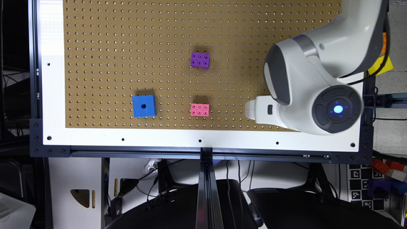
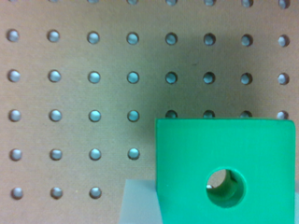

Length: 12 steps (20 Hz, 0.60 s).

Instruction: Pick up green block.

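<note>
Green block (image 2: 224, 168): close under wrist camera, held above pegboard (image 2: 70, 93), cropped at frame edge | exterior view: arm (image 1: 318, 76) covers it | gripper (image 1: 254, 109): jaws closed on block.

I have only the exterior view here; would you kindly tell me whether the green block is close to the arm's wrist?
Observer: Yes, the green block sits close beneath the wrist camera, held in the gripper above the pegboard.
Operator: Thank you. Which face is turned toward that camera?
Observer: The face with the round hole.
Operator: Is the block held skewed to the board?
Observer: No, its far edge runs parallel to the rows of pegboard holes.
</note>
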### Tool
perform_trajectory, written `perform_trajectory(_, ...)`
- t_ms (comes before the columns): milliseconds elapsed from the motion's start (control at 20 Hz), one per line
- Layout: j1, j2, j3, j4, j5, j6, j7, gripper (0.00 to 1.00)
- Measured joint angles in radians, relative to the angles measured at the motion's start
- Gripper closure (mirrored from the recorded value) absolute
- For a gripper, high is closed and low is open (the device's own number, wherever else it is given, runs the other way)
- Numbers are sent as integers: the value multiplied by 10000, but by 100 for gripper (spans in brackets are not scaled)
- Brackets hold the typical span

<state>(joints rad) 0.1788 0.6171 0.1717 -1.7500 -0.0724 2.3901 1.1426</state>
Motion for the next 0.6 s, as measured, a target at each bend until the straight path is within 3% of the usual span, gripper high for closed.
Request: perform_trajectory(600, -15, -1558, 16, 1, 8, -1514, 0, 100)
